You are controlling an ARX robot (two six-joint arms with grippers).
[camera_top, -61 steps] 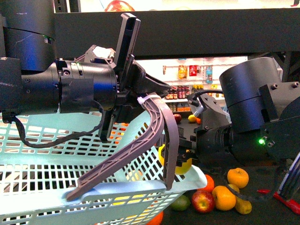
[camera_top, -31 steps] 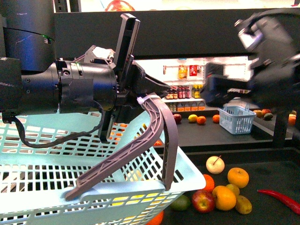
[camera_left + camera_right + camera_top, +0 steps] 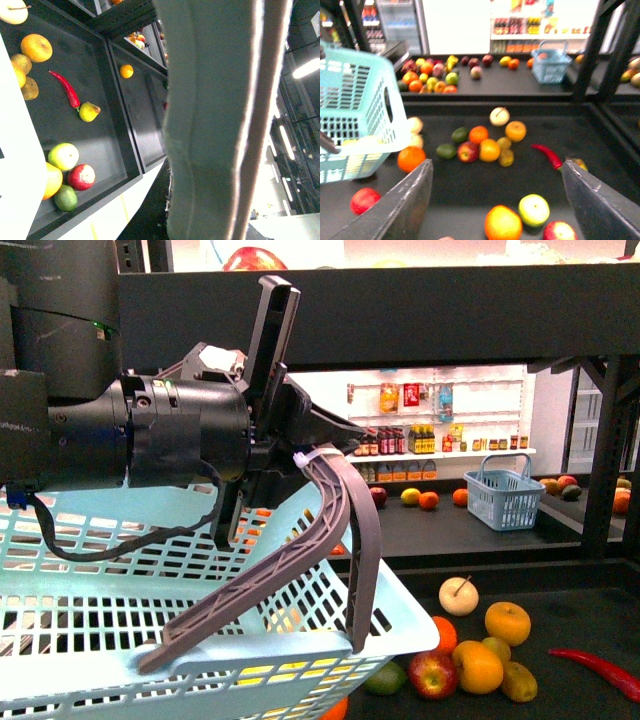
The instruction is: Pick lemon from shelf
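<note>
R gripper (image 3: 496,167) gapes wide, empty, above the shelf (image 3: 600,130). L gripper (image 3: 300,440) carries the basket (image 3: 60,570) by its handle (image 3: 345,530) (jaw gap hidden, can't tell). Lemon not clearly seen; prob. the yellow thru the mesh. Best hold basket level and confirm lemon's inside.

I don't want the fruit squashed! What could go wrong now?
1. The left pincer seems to hold the light-blue basket only by its grey handle, and the basket hangs tilted. It might swing, or whatever is inside might roll to one side.
2. The basket's corner is just above the red apple and an orange, so lowering it could bump them.
</note>
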